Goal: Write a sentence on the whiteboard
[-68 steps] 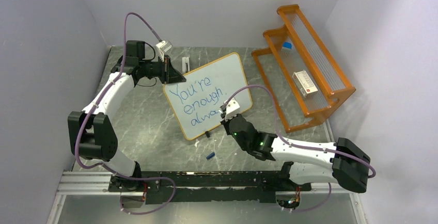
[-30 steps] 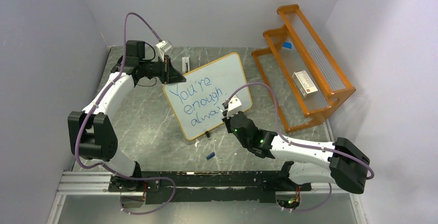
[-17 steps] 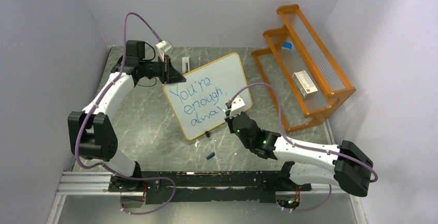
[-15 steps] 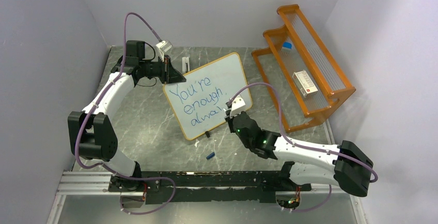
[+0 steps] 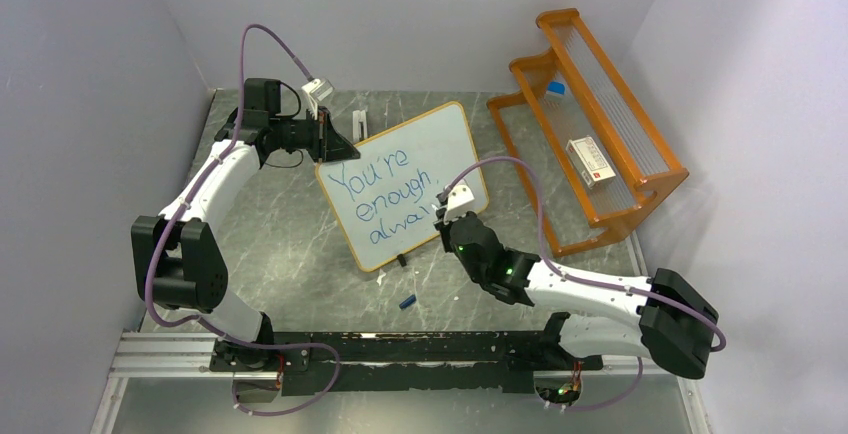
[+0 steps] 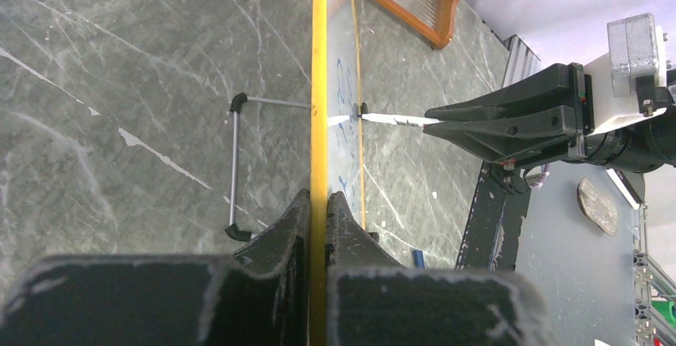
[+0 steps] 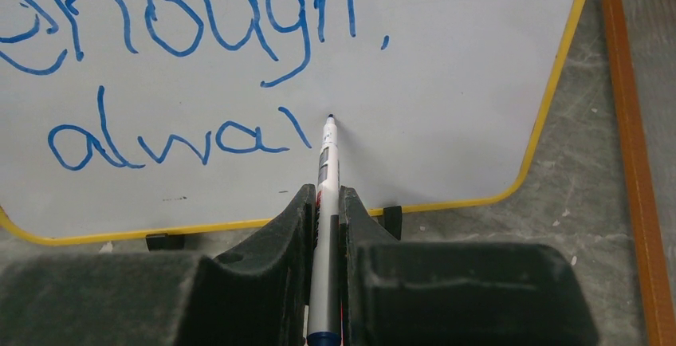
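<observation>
The whiteboard (image 5: pixel 440 144) stands tilted on black clip feet mid-table, with "You're enough, alwa" written on it in blue. My left gripper (image 5: pixel 335 144) is shut on the board's yellow-framed upper left edge (image 6: pixel 319 83), one finger on each face (image 6: pixel 319 198). My right gripper (image 5: pixel 441 216) is shut on a white marker (image 7: pixel 325 171). The marker's tip rests against the board (image 7: pixel 446 83) just right of the last blue stroke. The left wrist view shows the marker (image 6: pixel 391 119) meeting the board's face.
An orange wooden rack (image 5: pixel 590 124) stands at the back right and holds a small white box (image 5: pixel 588 161). A blue cap (image 5: pixel 407 301) lies on the table in front of the board. Grey walls close in left, back and right.
My right gripper and the marker have shifted slightly to the right along the bottom line of writing. The left arm and the board have stayed still.
</observation>
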